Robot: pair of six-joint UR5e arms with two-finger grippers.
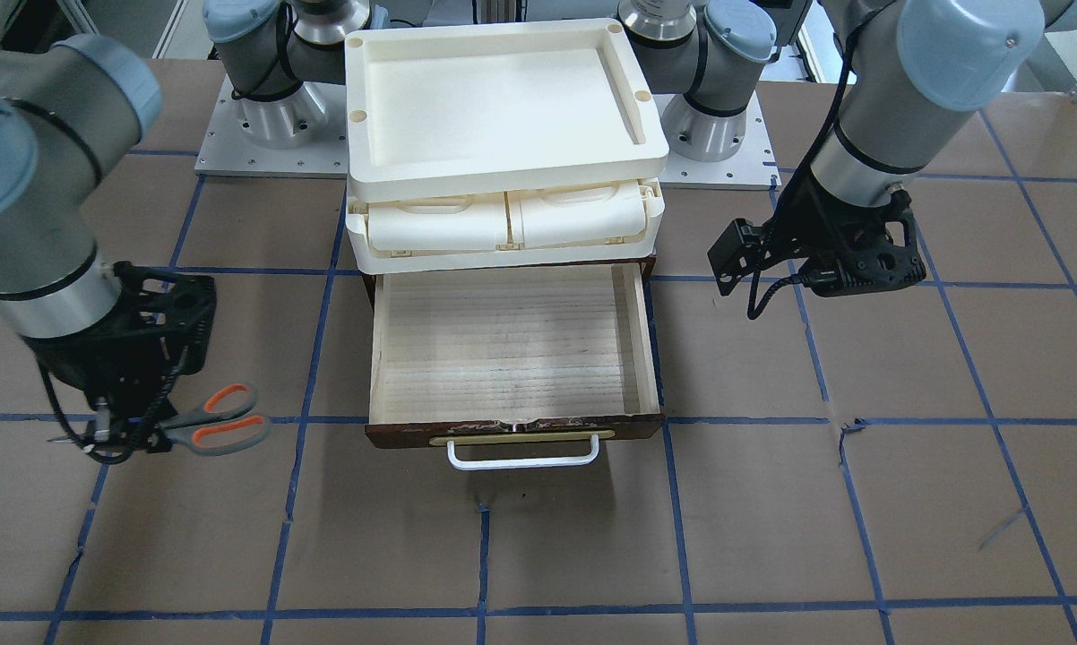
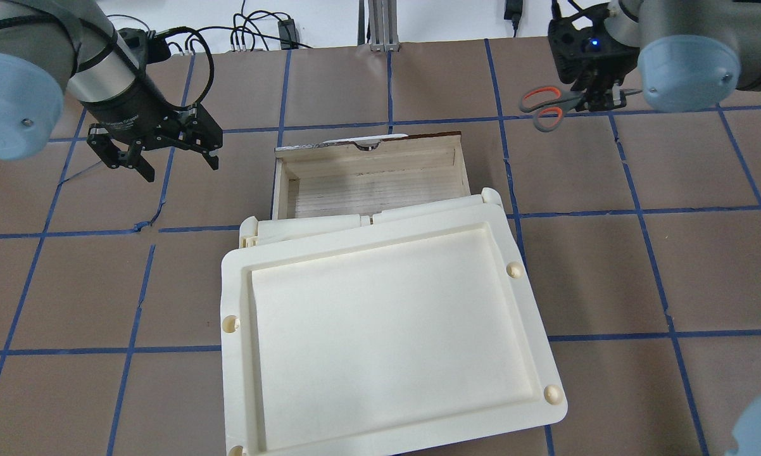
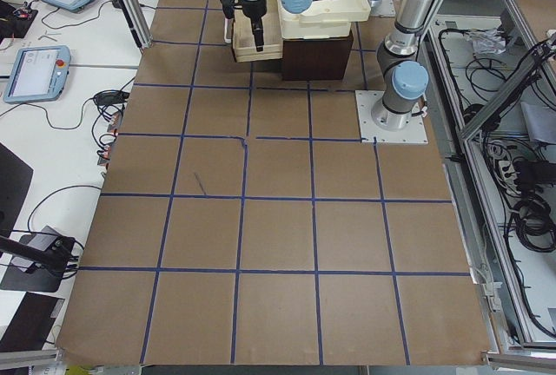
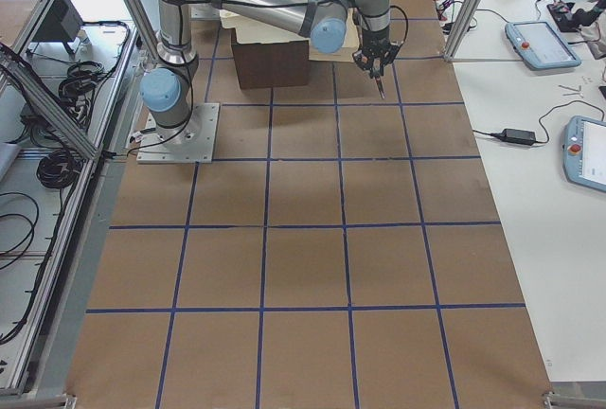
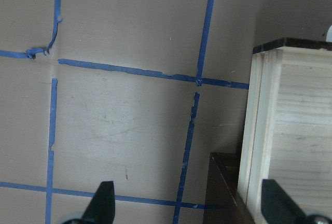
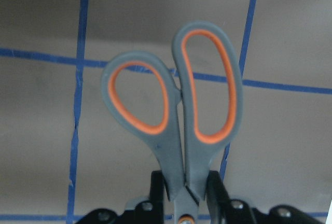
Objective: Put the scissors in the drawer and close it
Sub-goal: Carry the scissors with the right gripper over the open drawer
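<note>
Your right gripper is pinched on the scissors just below the handles, near the pivot. I judge that a sound hold: they look stiff and light, but the metal is slick, so expect swivel. They're at the front view's lower left, well apart from the drawer — open, centre. Left gripper is spread, empty. One pair, one drawer.

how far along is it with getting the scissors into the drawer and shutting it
Done: the drawer stands pulled out and empty, ready to be loaded. In hand: the right gripper is shut on the scissors near their pivot, off to the drawer's side. Left to do: carry them over, release them inside, then push the drawer closed. The left gripper is open beside the drawer, holding nothing.
</note>
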